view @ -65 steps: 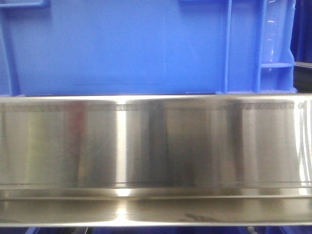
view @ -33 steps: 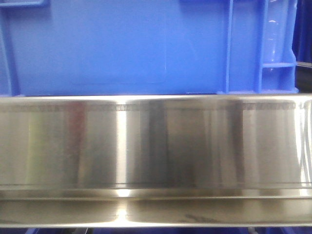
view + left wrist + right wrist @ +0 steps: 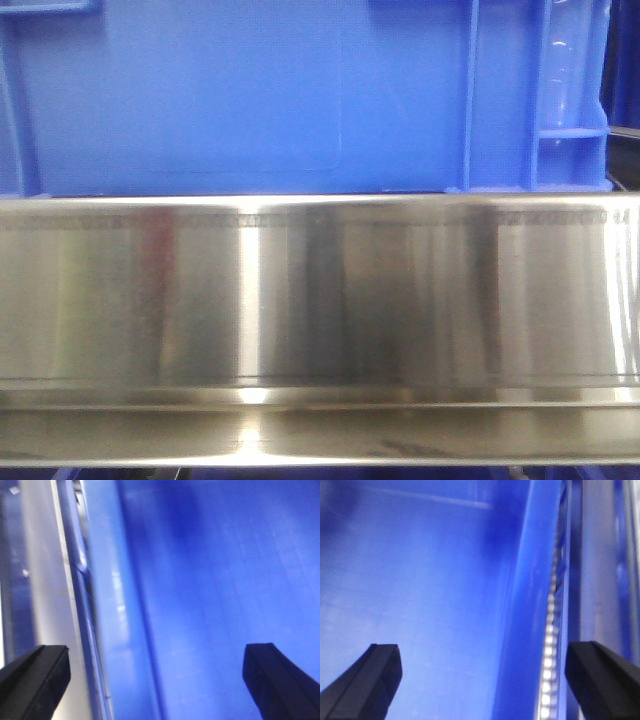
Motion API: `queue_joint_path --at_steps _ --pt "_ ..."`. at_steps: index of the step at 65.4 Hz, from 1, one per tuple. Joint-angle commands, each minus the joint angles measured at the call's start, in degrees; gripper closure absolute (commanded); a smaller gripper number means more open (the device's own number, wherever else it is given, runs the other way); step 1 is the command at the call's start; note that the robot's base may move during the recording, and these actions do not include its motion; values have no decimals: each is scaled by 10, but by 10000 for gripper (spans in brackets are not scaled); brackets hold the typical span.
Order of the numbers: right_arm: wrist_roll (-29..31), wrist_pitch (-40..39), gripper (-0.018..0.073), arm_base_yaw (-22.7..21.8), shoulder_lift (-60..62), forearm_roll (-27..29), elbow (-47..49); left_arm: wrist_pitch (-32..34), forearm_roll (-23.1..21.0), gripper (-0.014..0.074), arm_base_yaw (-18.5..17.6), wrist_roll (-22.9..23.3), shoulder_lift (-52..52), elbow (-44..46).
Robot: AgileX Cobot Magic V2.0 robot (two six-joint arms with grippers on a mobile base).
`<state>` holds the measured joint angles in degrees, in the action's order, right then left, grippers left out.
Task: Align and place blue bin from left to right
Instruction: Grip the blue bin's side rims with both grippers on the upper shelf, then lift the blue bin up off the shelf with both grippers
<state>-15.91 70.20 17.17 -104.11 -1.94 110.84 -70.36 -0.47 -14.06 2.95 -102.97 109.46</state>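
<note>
The blue bin (image 3: 250,100) fills the top of the front view, its flat wall with a ladder-like rib (image 3: 568,95) near the right corner, standing on a steel shelf. In the left wrist view my left gripper (image 3: 157,677) is open; its black fingertips (image 3: 35,677) straddle the bin's left wall (image 3: 117,630), one outside, one over the blue inside (image 3: 225,580). In the right wrist view my right gripper (image 3: 492,680) is open too, astride the bin's right wall (image 3: 525,630), with one fingertip (image 3: 600,677) outside.
A polished steel shelf front (image 3: 320,300) spans the front view below the bin. Steel surface (image 3: 42,580) shows left of the bin in the left wrist view and steel (image 3: 597,555) right of it in the right wrist view. A dark gap (image 3: 625,130) lies past the bin's right corner.
The bin has not visibly shifted along the shelf. Neither gripper shows in the earlier frames.
</note>
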Motion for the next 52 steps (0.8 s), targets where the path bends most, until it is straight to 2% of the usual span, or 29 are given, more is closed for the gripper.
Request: queue_joint_path --at_steps 1,12,16,19,25,26,27,28,32,33,37,52 --pt "-3 -2 -1 -9 -1 2 5 4 -6 -6 3 -2 -2 4" --pt "-3 -2 25 -12 -2 2 5 4 -6 -2 3 -2 -2 4" --pt "-3 -2 100 -12 -2 2 5 4 -6 13 3 2 -2 4" --pt "-3 -2 208 -12 -2 2 5 4 -8 46 3 2 -2 4" --pt "-3 -2 447 -12 -2 2 5 4 -9 194 3 2 -2 4" --pt "-3 -2 466 -12 -2 2 5 4 -9 229 3 2 -2 4" --pt "-3 -2 505 -12 -2 2 5 4 -9 285 3 2 -2 4" --pt "-3 -2 561 -12 -2 2 5 4 -9 304 3 2 -2 4" --pt "-3 -2 656 -12 -2 2 5 4 -9 476 3 2 -2 4" --pt "-3 -2 647 -12 -2 2 5 4 -9 548 3 2 -2 4" --pt "-3 -2 623 -12 -2 2 5 4 -9 710 3 2 -2 4" --pt "-3 -2 629 -12 -2 2 5 4 -22 708 3 2 -2 7"
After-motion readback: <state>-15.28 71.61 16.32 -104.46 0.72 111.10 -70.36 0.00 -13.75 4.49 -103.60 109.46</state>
